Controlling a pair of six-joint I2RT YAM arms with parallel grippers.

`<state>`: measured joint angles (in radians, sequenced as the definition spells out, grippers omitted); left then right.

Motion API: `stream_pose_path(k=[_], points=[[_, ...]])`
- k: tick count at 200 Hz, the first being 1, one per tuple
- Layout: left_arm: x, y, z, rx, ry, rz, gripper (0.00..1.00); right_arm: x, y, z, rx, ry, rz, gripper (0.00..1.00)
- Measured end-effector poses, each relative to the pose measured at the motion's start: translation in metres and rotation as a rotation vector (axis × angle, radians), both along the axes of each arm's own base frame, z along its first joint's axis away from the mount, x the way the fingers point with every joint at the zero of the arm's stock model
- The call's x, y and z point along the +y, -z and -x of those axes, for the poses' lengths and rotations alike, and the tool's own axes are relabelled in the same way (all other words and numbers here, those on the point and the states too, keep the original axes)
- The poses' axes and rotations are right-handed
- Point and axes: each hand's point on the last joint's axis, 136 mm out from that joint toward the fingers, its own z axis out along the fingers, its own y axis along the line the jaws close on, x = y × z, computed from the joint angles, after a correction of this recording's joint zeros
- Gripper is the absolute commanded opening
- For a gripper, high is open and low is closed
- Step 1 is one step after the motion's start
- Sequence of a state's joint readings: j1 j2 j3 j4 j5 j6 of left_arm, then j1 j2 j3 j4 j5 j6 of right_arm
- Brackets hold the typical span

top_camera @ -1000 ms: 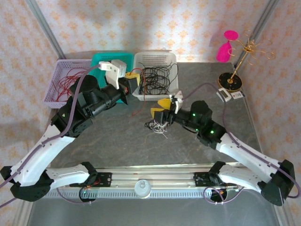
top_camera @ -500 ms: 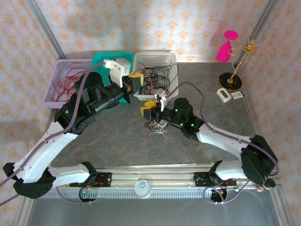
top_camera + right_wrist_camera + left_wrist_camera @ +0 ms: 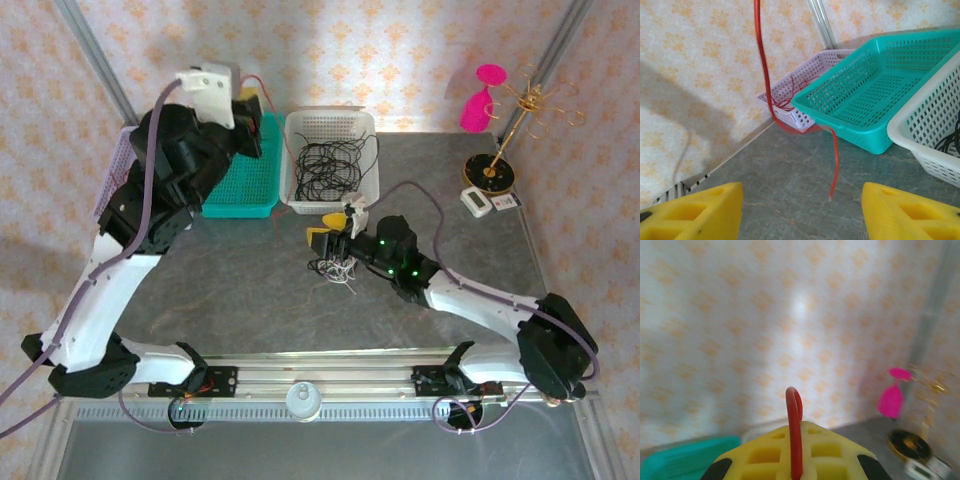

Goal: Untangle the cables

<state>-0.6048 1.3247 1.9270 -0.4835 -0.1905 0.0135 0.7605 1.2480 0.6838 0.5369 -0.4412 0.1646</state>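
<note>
My left gripper (image 3: 248, 104) is raised high over the teal basket (image 3: 243, 186). Its yellow fingers (image 3: 765, 455) are shut on a red cable (image 3: 794, 412), which loops up between them. From the right wrist view that red cable (image 3: 765, 75) hangs down in front of the baskets, its loose end free above the table. A small clump of white and black cables (image 3: 336, 268) lies mid-table. My right gripper (image 3: 333, 230) is held well above the table just behind the clump, open (image 3: 800, 215), with nothing between its fingers.
A white basket (image 3: 296, 195) holds black cables. A lilac basket (image 3: 113, 185) with red cables stands at the back left, partly behind my left arm. A gold jewellery stand (image 3: 497, 165), a pink object (image 3: 478, 103) and a small white device (image 3: 483, 203) stand at the right.
My left arm has swung up and back, lifting the red cable away from the white basket. My right gripper has stayed by the clump; its jaws narrowed, then widened again.
</note>
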Motion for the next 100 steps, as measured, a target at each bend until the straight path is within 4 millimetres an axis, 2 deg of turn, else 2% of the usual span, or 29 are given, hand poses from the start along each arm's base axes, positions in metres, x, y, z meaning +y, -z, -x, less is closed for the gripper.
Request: stream_pose_path(k=[42, 79, 100], points=[[0.061, -0.041, -0.034, -0.099, -0.277, -0.024, 0.00, 0.005, -0.003, 0.022, 0.033, -0.069, -0.043, 0.67], [0.126, -0.060, -0.064, -0.149, -0.476, -0.012, 0.00, 0.014, 0.002, 0.039, 0.081, -0.135, -0.066, 0.65], [0.157, -0.065, -0.074, -0.173, -0.569, -0.022, 0.00, 0.016, 0.002, 0.043, 0.098, -0.150, -0.074, 0.65]])
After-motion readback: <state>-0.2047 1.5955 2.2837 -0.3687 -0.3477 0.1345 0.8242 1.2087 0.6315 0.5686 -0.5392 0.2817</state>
